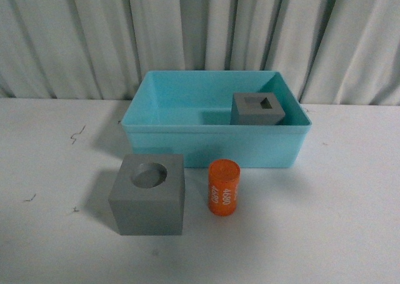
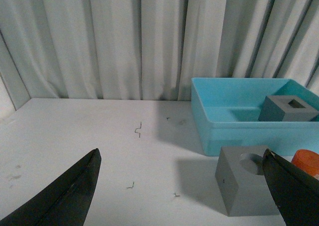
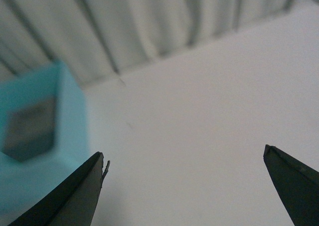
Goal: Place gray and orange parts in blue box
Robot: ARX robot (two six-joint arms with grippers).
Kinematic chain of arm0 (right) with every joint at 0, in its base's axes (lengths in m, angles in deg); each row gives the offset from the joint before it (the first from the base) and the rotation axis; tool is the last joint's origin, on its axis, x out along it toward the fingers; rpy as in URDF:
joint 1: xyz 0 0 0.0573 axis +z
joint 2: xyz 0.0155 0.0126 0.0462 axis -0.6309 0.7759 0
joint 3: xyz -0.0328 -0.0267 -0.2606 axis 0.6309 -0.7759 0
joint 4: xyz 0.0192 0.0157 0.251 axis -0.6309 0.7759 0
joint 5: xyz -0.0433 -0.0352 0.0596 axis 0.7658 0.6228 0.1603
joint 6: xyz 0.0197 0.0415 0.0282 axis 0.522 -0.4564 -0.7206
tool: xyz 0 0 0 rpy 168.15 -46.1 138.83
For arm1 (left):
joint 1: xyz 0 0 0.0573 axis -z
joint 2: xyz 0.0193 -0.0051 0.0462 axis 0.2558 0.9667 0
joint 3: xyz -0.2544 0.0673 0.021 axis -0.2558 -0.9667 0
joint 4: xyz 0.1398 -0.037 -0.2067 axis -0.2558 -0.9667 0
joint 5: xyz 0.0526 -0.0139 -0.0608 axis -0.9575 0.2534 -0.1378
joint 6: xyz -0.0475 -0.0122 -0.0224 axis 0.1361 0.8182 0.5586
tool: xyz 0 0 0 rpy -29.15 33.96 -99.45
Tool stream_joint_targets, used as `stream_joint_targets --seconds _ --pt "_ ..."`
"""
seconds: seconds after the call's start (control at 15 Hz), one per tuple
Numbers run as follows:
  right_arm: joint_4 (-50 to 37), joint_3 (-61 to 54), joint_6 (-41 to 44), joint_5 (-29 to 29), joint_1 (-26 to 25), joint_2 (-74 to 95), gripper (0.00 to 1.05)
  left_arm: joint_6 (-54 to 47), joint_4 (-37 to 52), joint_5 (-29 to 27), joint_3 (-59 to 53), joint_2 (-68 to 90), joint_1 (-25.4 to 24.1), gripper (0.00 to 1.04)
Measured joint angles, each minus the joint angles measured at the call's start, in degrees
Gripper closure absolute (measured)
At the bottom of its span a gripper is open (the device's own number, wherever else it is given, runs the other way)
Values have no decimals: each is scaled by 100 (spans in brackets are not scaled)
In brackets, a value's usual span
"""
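Note:
The blue box [image 1: 187, 147] stands at the middle back of the white table. A gray cube with a rectangular recess [image 1: 257, 109] sits inside it at the right. A gray cube with a round recess [image 1: 149, 194] and the orange cylinder marked "4680" [image 1: 224, 187] stand on the table in front of the box. Neither arm shows in the front view. My left gripper [image 2: 182, 159] is open and empty over the table, to the left of the round-recess cube [image 2: 244, 186]; the box [image 2: 224, 129] and cylinder [image 2: 306, 160] lie beyond. My right gripper [image 3: 184, 159] is open and empty beside the box [image 3: 70, 116].
A pleated pale curtain [image 1: 200, 27] hangs behind the table. Small dark marks [image 1: 78, 134] dot the tabletop left of the box. Bare white table [image 1: 350, 221] spreads to the right of the box and cylinder.

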Motion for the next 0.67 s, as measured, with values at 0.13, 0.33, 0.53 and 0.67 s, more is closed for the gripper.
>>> stream_joint_targets --seconds 0.13,0.33,0.53,0.67 --pt "267 -957 -42 232 -46 -109 6 -2 2 0 0 0 2 7" --pt "-2863 -1694 938 -892 -76 284 34 0 2 -7 0 0 2 7" --pt "-2262 -2059 1386 -608 304 -1263 74 0 0 2 0 0 2 7" --pt "-1788 -2350 1445 -570 289 -1943 100 0 0 -2 0 0 2 7"
